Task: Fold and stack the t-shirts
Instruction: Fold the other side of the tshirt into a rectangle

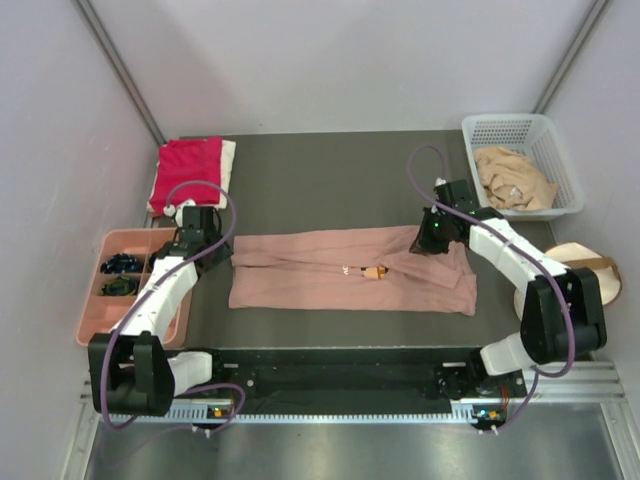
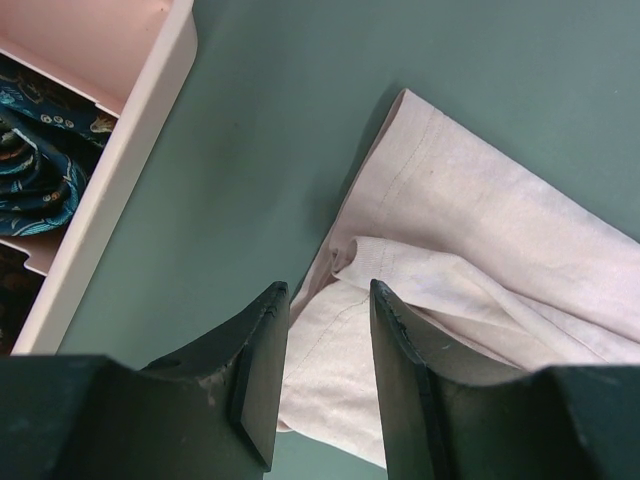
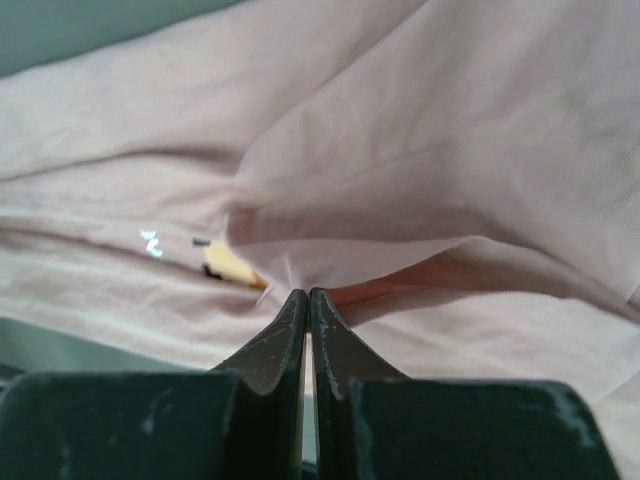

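The dusty-pink t-shirt [image 1: 330, 280] lies folded into a long band across the middle of the table, its small print [image 1: 372, 270] facing up. My right gripper [image 1: 422, 244] is at the shirt's upper right end. In the right wrist view it [image 3: 307, 293] is shut on a pinch of the pink cloth [image 3: 420, 150], and a fold rises from its tips beside the print [image 3: 232, 265]. My left gripper [image 1: 218, 240] is open at the shirt's left end. In the left wrist view its fingers [image 2: 262, 340] straddle the hem of the pink shirt [image 2: 470, 230] without gripping it.
A folded red shirt [image 1: 188, 172] lies on a white one [image 1: 229, 158] at the back left. A tan shirt [image 1: 512, 178] sits in the white basket [image 1: 505, 122] at the back right. A pink tray [image 1: 135, 240] is on the left, a round cream bag [image 1: 570, 258] on the right.
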`<act>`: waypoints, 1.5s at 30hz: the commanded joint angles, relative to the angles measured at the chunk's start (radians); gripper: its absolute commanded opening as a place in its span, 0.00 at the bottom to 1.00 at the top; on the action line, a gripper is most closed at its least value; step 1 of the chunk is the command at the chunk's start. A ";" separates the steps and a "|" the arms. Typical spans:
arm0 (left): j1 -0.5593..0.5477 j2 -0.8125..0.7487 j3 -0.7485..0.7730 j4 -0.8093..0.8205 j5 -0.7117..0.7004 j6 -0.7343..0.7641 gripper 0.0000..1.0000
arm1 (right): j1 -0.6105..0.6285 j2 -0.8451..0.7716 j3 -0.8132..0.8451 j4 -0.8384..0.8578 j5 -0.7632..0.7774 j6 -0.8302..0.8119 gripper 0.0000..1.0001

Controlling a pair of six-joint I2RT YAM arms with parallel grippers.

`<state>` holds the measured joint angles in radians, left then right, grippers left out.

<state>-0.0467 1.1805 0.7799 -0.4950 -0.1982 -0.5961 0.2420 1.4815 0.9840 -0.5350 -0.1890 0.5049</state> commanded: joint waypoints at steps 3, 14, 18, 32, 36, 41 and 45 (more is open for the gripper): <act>0.002 -0.041 -0.007 -0.013 0.009 -0.002 0.43 | 0.083 -0.133 -0.051 -0.059 0.032 0.070 0.00; 0.004 -0.071 -0.010 -0.031 0.006 0.001 0.43 | 0.181 -0.263 -0.119 -0.141 0.066 0.144 0.00; 0.004 -0.081 -0.016 -0.033 0.008 -0.001 0.44 | 0.200 -0.325 -0.149 -0.181 0.066 0.164 0.00; 0.004 -0.088 -0.019 -0.042 0.013 -0.002 0.44 | 0.200 -0.409 -0.242 -0.226 0.066 0.179 0.00; 0.004 -0.091 -0.021 -0.046 0.009 -0.002 0.43 | 0.200 -0.417 -0.258 -0.232 0.071 0.181 0.00; 0.004 -0.093 -0.022 -0.048 0.008 0.001 0.43 | 0.198 -0.420 -0.268 -0.266 0.092 0.179 0.04; 0.004 -0.097 -0.019 -0.053 0.008 0.002 0.44 | 0.200 -0.417 -0.254 -0.330 0.153 0.179 0.48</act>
<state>-0.0467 1.1141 0.7681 -0.5484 -0.1810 -0.5995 0.4294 1.0851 0.7193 -0.7971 -0.1001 0.6781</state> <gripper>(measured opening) 0.437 0.361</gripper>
